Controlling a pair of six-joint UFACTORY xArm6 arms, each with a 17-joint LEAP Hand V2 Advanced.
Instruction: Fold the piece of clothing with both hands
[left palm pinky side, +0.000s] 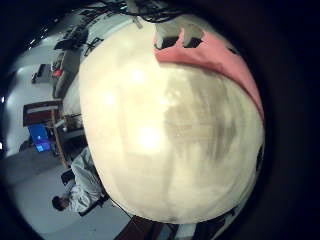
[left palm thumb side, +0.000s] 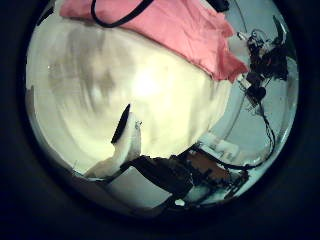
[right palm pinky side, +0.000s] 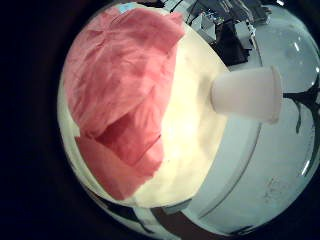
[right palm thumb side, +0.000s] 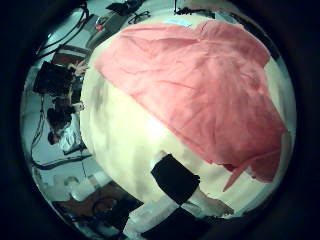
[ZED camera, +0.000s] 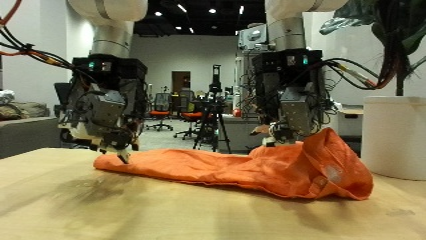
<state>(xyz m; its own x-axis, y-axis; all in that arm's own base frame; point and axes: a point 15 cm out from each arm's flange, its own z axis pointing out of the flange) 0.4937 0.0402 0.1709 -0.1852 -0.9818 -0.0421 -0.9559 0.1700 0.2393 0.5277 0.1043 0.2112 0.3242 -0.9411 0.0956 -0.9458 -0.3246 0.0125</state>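
Note:
An orange piece of clothing (ZED camera: 253, 170) lies crumpled along the wooden table (ZED camera: 133, 205), bunched higher at the end under my right hand. My left hand (ZED camera: 109, 105) hangs over the cloth's thin, flat end, fingers pointing down and relaxed, tips just above the edge. Its palm views show mostly bare table, with the clothing (left palm pinky side: 225, 65) (left palm thumb side: 170, 30) off to one side. My right hand (ZED camera: 290, 100) hovers above the bunched end with loose fingers and holds nothing. The clothing (right palm pinky side: 125, 80) (right palm thumb side: 200, 85) spreads out below that palm.
A tall white container (ZED camera: 394, 135) stands on the table beside the bunched end of the cloth, near my right hand, and it also shows as a white container (right palm pinky side: 248, 95) in the right palm view. Bare table lies in front of the cloth.

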